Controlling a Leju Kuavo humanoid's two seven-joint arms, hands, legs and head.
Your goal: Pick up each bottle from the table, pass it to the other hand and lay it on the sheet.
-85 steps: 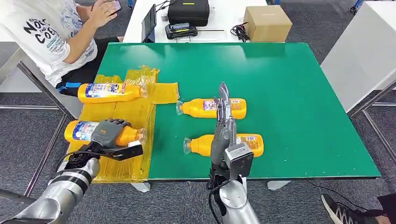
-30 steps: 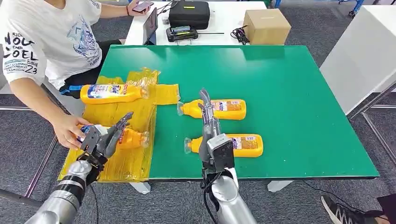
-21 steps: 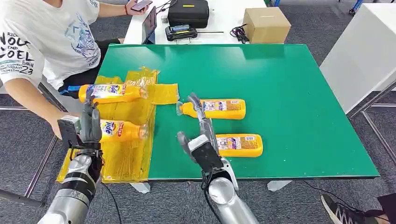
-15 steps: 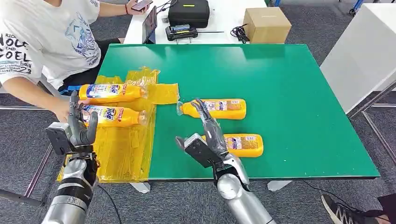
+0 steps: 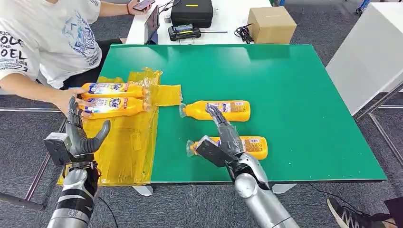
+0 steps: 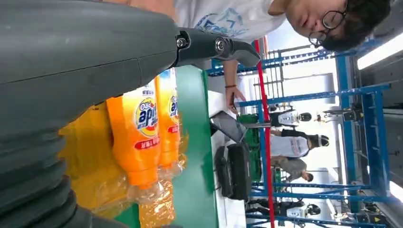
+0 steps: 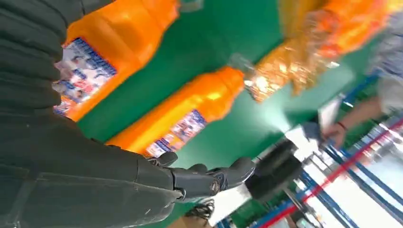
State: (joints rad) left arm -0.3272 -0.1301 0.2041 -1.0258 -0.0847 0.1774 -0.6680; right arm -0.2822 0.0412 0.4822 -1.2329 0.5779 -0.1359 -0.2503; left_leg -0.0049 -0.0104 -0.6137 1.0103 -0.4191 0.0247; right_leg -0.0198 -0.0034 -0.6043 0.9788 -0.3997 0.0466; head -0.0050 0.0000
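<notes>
The left hand (image 5: pixel 81 135) has let go and is open and empty, a person's hand (image 5: pixel 66 99) has slid the second bottle (image 5: pixel 114 106) far up the yellow sheet (image 5: pixel 126 152), so the right hand (image 5: pixel 223 140), fingers spread, reaches over the near bottle (image 5: pixel 247 146) on the green table (image 5: pixel 294 95) next

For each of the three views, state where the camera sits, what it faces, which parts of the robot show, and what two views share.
Head view: high on the body, looking down at the green table; left hand and right hand rise from below, both open.
Left wrist view: behind the left hand, facing two bottles on the yellow sheet.
Right wrist view: behind the right hand, facing two bottles on the green table.
Shared: head and right wrist views both show the nearer table bottle.
</notes>
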